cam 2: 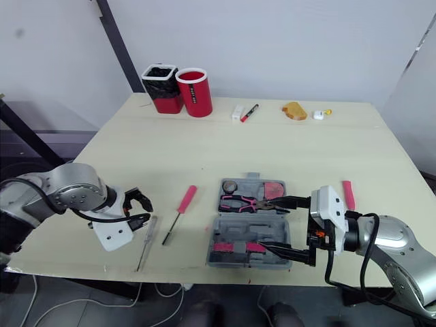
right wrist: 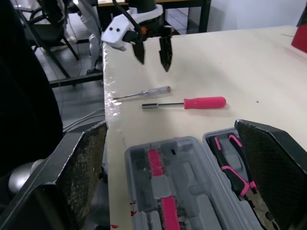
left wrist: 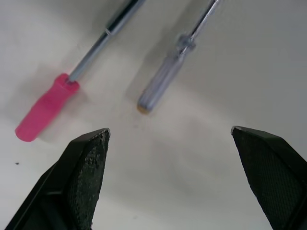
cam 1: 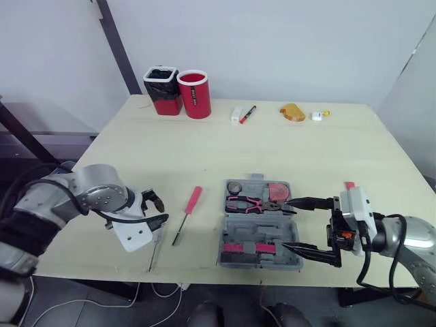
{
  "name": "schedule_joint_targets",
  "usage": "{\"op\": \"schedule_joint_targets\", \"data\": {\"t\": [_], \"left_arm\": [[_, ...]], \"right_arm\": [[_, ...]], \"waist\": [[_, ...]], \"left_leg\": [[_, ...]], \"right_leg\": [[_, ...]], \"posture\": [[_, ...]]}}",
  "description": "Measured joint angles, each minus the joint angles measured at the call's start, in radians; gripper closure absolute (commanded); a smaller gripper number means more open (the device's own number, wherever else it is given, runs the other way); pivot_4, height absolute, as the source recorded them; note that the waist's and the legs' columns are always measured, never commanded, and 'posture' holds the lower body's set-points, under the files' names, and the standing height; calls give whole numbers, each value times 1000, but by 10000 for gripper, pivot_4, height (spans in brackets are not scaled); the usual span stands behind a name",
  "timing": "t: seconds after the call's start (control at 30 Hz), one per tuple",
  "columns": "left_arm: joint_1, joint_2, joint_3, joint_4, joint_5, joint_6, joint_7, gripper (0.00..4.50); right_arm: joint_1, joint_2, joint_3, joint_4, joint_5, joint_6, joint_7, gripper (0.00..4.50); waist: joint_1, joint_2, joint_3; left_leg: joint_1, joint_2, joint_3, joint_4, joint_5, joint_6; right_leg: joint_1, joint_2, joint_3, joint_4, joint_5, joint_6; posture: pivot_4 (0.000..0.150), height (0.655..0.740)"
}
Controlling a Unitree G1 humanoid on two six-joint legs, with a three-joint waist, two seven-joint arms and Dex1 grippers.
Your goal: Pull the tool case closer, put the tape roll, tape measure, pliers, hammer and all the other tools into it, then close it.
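Matt grey plastic tool case (cam 1: pixel 261 235), pink screwdriver (cam 1: pixel 187 215) with glossy plastic handle and shiny metal shaft, smooth matt pale table (cam 1: pixel 170 150)

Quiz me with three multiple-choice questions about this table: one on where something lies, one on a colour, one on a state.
1. Where is the pink screwdriver?
A on a shelf
B on the table, left of the case
C inside the case

2. What colour are the handles of the pliers?
A blue
B pink
C yellow

3. The case is:
A shut
B upside down
C open

Answers:
1 B, it lies on bare table beside the case.
2 B, pink handles show in the case's far half.
3 C, both halves lie flat with their insides showing.
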Motion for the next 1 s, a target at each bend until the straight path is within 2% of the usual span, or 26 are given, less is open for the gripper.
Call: {"op": "schedule_joint_targets", "data": {"t": [0.2,0.73,1.0], "left_arm": [[-4,-75,-55,62,94,-82,52,1498],[-58,-120,-112,150,292,-275,222,1498],[-65,-125,-144,173,475,-357,393,1498]], "right_arm": [[-1,-16,-1,-1,24,17,-1,0],[-1,-25,-5,-8,31,28,-26,0],[1,-35,-17,-18,34,32,-39,0]], "waist": [[-2,0,0],[-3,-1,0],[-2,1,-2]], "left_leg": [[0,0,0,1,0,0],[0,0,0,2,0,0],[1,0,1,2,0,0]], "right_leg": [[0,0,1,0,3,4],[0,1,1,2,3,5],[1,0,2,3,3,5]], "posture": [[1500,7400],[1500,7400],[1500,7400]]}}
